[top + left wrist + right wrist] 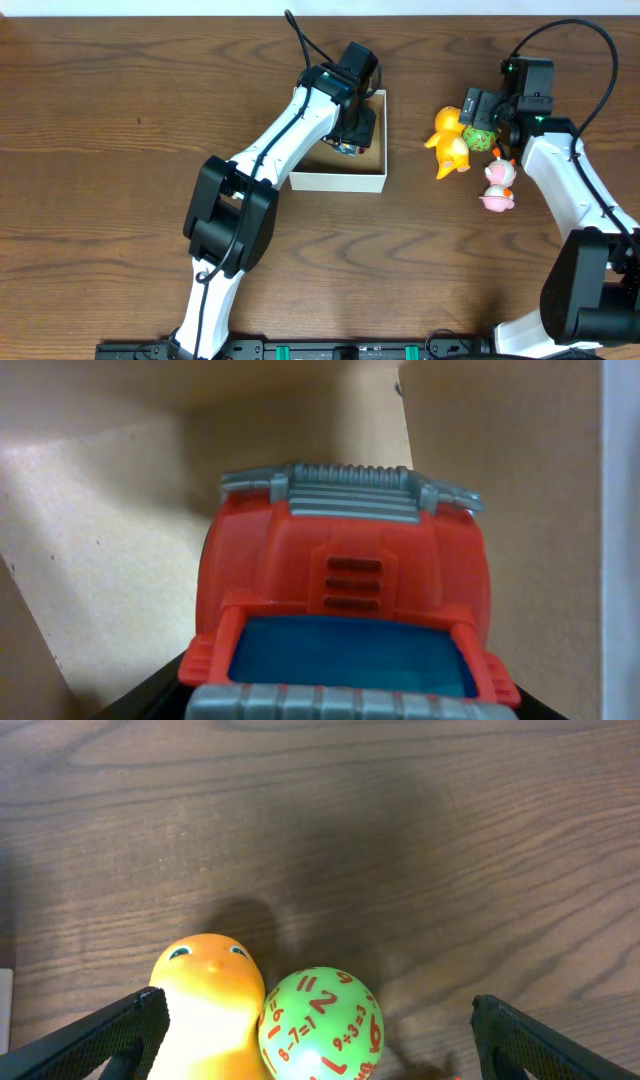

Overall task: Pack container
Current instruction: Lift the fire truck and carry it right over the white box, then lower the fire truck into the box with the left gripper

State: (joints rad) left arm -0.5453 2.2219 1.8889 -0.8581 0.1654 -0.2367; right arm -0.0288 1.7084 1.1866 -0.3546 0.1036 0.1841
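Observation:
The container [338,181], a shallow white-walled box with a brown inside [110,550], sits at mid table. My left gripper [356,128] reaches down into it, shut on a red toy truck [345,575] with a blue window and grey grille. In the left wrist view only dark finger edges show beside the truck [340,705]. My right gripper [482,118] is open wide [318,1012]. It hangs over a green number ball [320,1025] and an orange toy animal, which touch each other between the fingers. The ball [478,137] and the toy animal lie right of the container.
A pink and white toy [498,186] lies on the wood table just in front of the ball, beside my right arm. The left arm stretches diagonally from the front edge to the container.

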